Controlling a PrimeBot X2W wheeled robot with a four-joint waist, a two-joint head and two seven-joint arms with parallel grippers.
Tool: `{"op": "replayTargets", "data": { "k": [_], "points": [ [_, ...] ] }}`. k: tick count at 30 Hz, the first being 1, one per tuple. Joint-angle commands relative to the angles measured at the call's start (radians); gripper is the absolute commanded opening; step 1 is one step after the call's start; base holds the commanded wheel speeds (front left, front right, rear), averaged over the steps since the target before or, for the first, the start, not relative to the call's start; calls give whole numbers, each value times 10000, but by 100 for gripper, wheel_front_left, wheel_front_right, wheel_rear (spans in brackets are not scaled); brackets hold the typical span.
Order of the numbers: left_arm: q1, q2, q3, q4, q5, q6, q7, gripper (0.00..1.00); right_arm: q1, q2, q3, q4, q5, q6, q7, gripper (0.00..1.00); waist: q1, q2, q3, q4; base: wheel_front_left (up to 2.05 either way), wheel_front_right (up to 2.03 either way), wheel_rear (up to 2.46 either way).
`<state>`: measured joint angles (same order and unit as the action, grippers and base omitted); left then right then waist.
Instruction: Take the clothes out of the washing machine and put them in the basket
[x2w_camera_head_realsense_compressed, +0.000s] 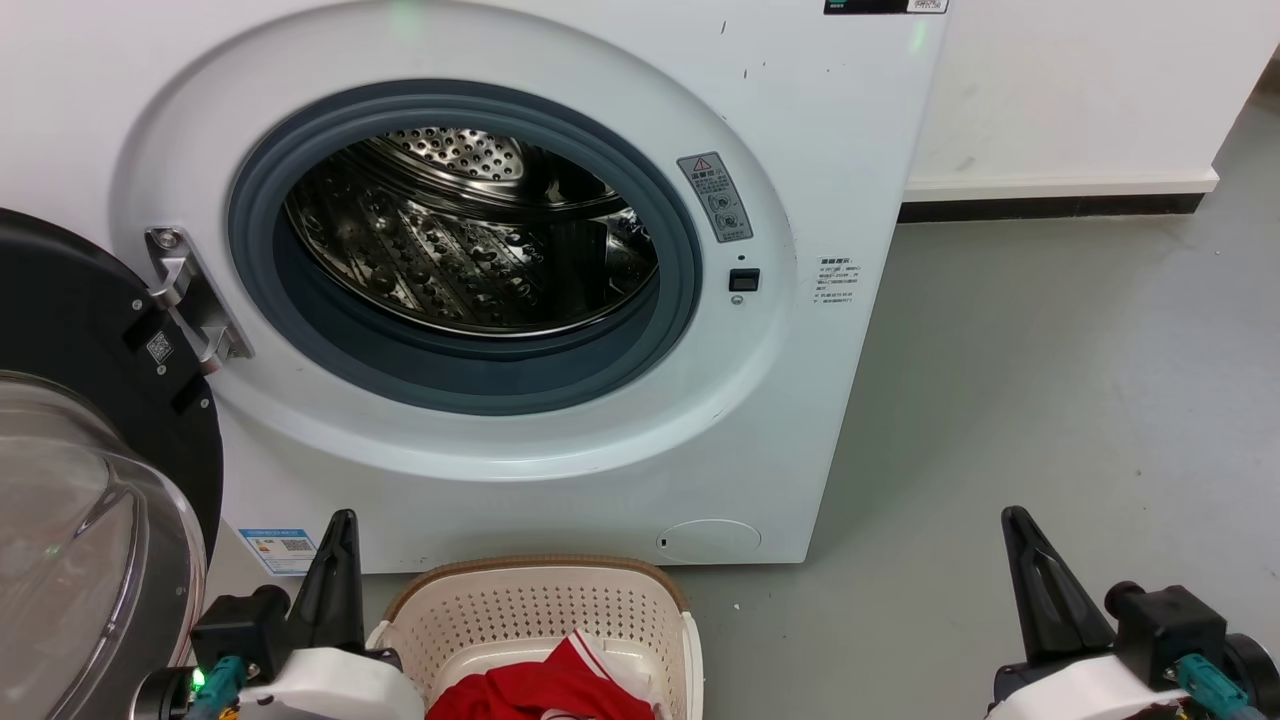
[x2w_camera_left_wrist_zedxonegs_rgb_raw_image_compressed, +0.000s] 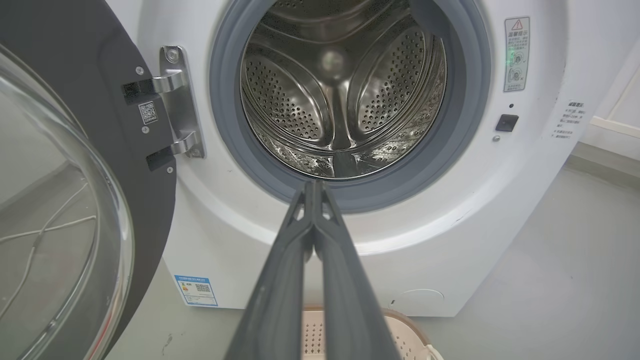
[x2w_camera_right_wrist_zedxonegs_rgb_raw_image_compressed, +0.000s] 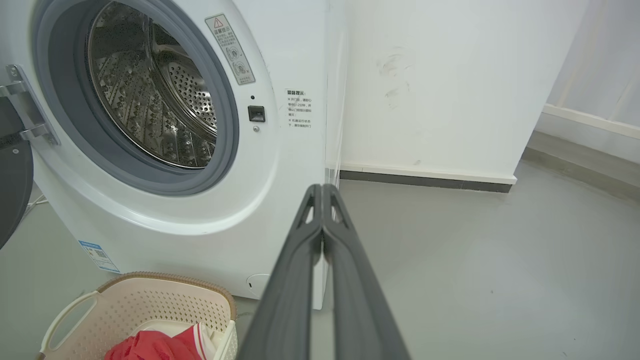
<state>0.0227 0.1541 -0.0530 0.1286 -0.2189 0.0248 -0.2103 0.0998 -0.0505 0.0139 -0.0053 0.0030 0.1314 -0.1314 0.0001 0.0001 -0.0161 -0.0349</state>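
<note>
The white washing machine (x2w_camera_head_realsense_compressed: 800, 180) stands with its door (x2w_camera_head_realsense_compressed: 90, 470) swung wide to the left, and its steel drum (x2w_camera_head_realsense_compressed: 470, 240) shows bare metal. Red clothes (x2w_camera_head_realsense_compressed: 545, 690) with white trim lie in the cream basket (x2w_camera_head_realsense_compressed: 540, 605) on the floor before the machine; the clothes (x2w_camera_right_wrist_zedxonegs_rgb_raw_image_compressed: 160, 345) and the basket (x2w_camera_right_wrist_zedxonegs_rgb_raw_image_compressed: 145, 305) also appear in the right wrist view. My left gripper (x2w_camera_head_realsense_compressed: 345, 520) is shut beside the basket's left side, holding nothing. My right gripper (x2w_camera_head_realsense_compressed: 1015, 518) is shut over the floor at the lower right, holding nothing. In their wrist views the left gripper (x2w_camera_left_wrist_zedxonegs_rgb_raw_image_compressed: 315, 184) and right gripper (x2w_camera_right_wrist_zedxonegs_rgb_raw_image_compressed: 321, 187) show tips pressed together.
The open glass door (x2w_camera_left_wrist_zedxonegs_rgb_raw_image_compressed: 55, 200) takes up the space on the left. Grey floor (x2w_camera_head_realsense_compressed: 1050, 400) stretches to the machine's right up to a white wall with a dark baseboard (x2w_camera_head_realsense_compressed: 1050, 205). The grey rubber ring (x2w_camera_head_realsense_compressed: 460, 375) frames the porthole.
</note>
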Motion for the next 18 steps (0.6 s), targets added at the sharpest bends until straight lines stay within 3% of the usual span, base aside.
{"op": "replayTargets", "data": {
  "k": [1,7,12,18],
  "points": [
    [-239,43,161,-66,-529,-86,139,0,-109,-30,-14,-126,702,-2,21,0,0,-1,2,9,0,0,0],
    [-307,-48,263,2,-1681,-210,385,0,-361,-147,-38,169,2156,-3,176,0,0,-1,11,26,0,0,0],
    [-422,-173,416,107,-3245,-383,718,0,-629,-244,-49,491,4056,-4,352,0,0,-1,25,50,0,0,0],
    [-509,-245,523,191,-4200,-491,937,0,-770,-289,-71,664,5202,-4,467,0,0,-1,35,67,0,0,0]
  ]
}}
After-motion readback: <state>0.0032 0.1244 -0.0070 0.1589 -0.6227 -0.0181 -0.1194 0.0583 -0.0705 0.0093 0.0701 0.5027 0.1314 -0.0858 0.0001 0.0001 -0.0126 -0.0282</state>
